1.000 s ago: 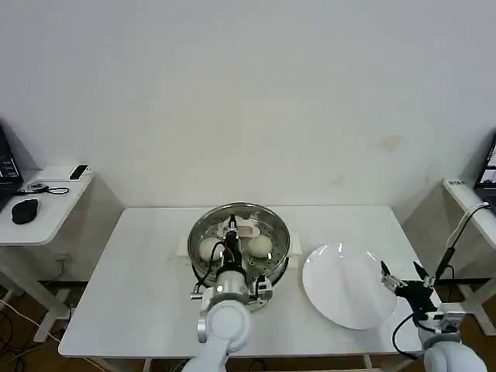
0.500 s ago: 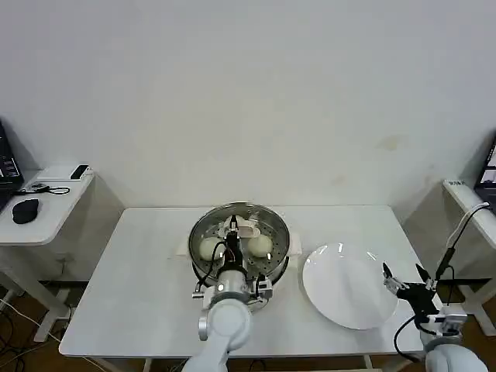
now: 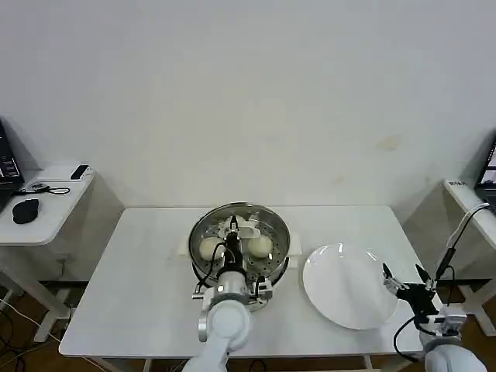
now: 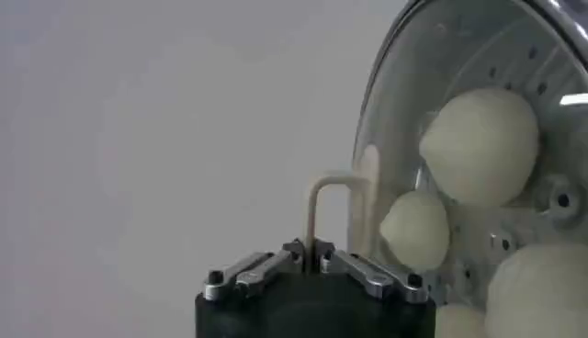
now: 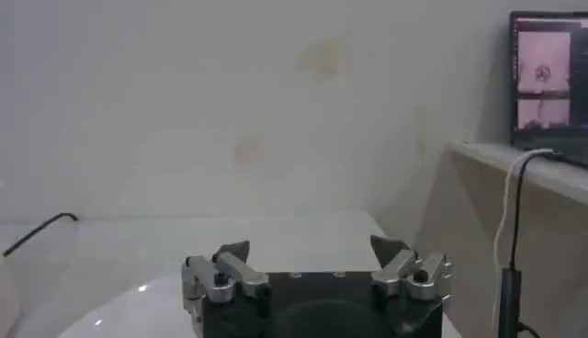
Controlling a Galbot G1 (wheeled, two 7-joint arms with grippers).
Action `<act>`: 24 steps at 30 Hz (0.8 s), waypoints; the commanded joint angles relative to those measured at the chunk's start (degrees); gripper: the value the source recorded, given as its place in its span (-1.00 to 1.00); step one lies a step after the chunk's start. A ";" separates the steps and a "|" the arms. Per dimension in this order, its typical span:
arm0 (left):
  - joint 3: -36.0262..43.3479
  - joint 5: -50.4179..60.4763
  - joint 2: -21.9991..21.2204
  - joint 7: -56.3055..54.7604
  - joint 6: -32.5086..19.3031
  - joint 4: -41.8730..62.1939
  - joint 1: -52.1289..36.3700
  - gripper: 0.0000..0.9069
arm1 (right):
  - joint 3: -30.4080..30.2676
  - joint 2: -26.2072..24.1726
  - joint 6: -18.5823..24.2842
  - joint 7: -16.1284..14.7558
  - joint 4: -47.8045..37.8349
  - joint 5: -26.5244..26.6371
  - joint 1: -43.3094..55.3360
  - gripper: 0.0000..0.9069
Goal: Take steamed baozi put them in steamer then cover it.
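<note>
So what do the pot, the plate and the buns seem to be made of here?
The steamer looks like polished stainless steel: a bright, mirror-like rim and a perforated tray inside. The plate seems to be glazed white ceramic or perhaps melamine; it carries small glossy highlights. The steamed baozi look like soft dough, matte, smooth and pale cream, without shine.

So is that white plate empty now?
Empty. The plate is bare, and the buns lie in the steamer.
</note>
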 commanded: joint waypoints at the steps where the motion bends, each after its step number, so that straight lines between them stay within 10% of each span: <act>1: 0.01 -0.32 -0.02 -0.15 -0.56 -0.63 0.32 1.00 | 0.07 0.04 0.12 0.03 -0.20 -0.15 -0.07 1.00; 24: -1.60 -7.27 6.25 5.57 -2.20 -16.40 5.92 1.00 | 0.27 -0.70 -0.74 0.00 0.37 1.13 -0.13 1.00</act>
